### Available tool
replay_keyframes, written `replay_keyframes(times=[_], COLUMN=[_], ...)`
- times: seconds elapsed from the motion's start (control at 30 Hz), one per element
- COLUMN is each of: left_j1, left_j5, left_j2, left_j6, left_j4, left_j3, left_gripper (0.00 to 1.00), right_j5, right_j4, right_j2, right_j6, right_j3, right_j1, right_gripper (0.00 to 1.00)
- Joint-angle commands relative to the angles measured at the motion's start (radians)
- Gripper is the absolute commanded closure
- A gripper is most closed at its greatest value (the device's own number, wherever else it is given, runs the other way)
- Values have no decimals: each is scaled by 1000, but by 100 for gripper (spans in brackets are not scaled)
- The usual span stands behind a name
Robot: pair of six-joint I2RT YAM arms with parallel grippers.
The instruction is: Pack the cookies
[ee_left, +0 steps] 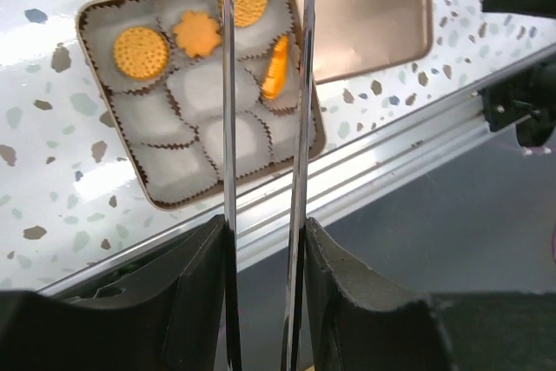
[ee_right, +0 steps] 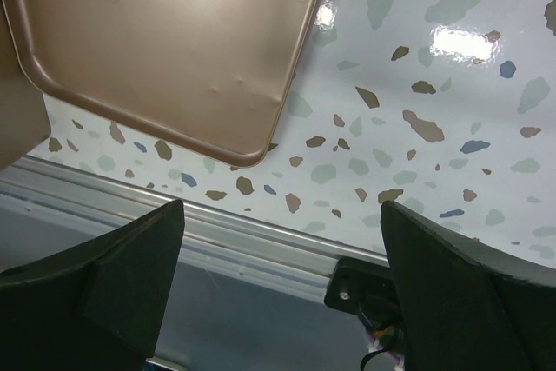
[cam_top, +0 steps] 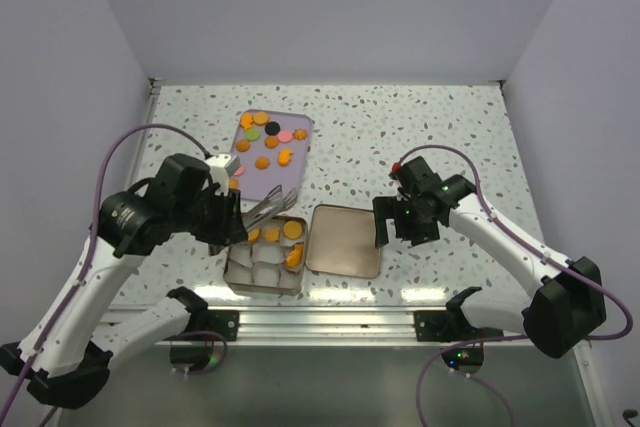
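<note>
Orange cookies (ee_left: 142, 51) sit in only four of the paper cups (ee_left: 178, 171) in your tin (ee_left: 161, 207), one tipped on edge. The other cups are bare. Over a dozen more, a few pink, green and black, lie on the lilac tray (cam_top: 288, 179) just behind, so I judge you're early in the packing. Your left tool (ee_left: 265, 249) is clamped on tongs (ee_left: 228, 128); their tips may be bare, it's hard to tell. Your right tool (ee_right: 282, 241) gapes wide beside the lid (ee_right: 165, 49). The bench (ee_right: 417, 67) is speckled terrazzo, enclosed by plain pale walls (cam_top: 330, 7).

High rear camera overlooks the table (cam_top: 450, 127); both close wrist cameras share the lid (cam_top: 343, 240).
</note>
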Motion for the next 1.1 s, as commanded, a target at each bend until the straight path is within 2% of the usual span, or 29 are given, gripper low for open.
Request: replay_keyframes(times=[0.0, 0.17, 0.33, 0.43, 0.77, 1.07], left_j1=[-1, -1, 0, 0, 0, -1], left_j5=[-106, -174, -330, -368, -373, -428], left_j2=[74, 250, 435, 514, 664, 779], left_j6=[-10, 7, 33, 41, 84, 121], left_j4=[61, 150, 179, 199, 291, 293], left_j3=[51, 100, 177, 197, 217, 272], left_gripper=[58, 59, 59, 59, 58, 53], right_j5=[-11, -14, -2, 15, 80, 106], right_j4=[19, 30, 19, 8, -22, -32], right_j2=[-14, -17, -18, -24, -26, -24], right_j6=[-8, 1, -3, -11, -45, -42], right_j3=[9, 15, 37, 43, 81, 94], right_j1=[3, 5, 2, 2, 3, 2], right_gripper=[1, 1, 1, 1, 1, 1])
